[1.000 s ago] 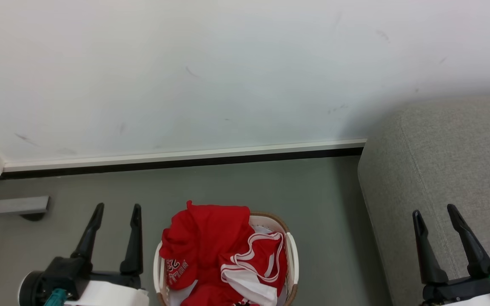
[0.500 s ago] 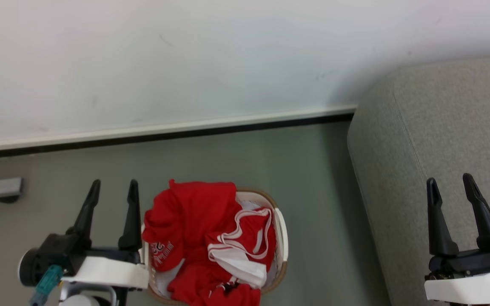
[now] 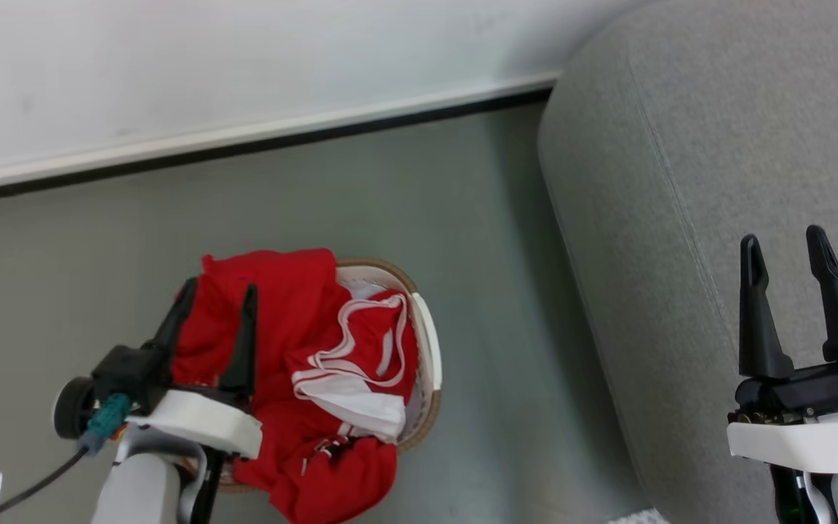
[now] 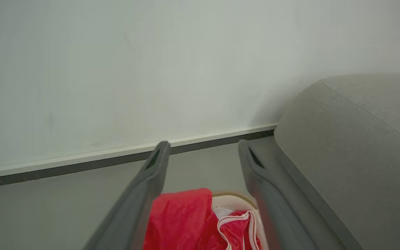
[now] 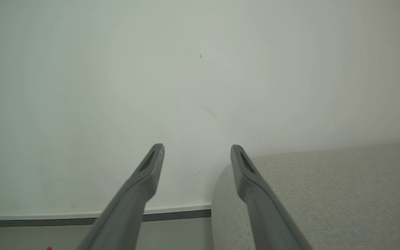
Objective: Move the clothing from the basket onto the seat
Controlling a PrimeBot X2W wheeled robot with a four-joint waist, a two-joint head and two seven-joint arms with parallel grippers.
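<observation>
Head view, looking down at a room corner. A pale wall (image 3: 172,58) runs across the top, and a grey floor (image 3: 317,189) lies below it. Largest of the furnishings, a grey fabric sofa (image 3: 681,145) with a stitched seam takes up the right side. No clothing lies on the part of it that shows.

On the floor to the sofa's left, apart from it, stands an oval off-white laundry basket (image 3: 430,342) with a brown edge band. It is heaped with red clothing. A plain red T-shirt (image 3: 288,291) is draped over the far left rim, and a red jersey (image 3: 361,349) with white striped trim lies beside it. More red cloth spills over the near rim.

The left claw (image 3: 220,287) hangs over the T-shirt with its two dark fingers spread and nothing between them. Whether it touches the cloth cannot be told. The right claw (image 3: 783,239) hovers over the sofa, fingers likewise apart and empty.

Judging by this, the task has barely begun. Every garment is in the basket, none is gripped, and each has yet to be lifted across to the sofa.
</observation>
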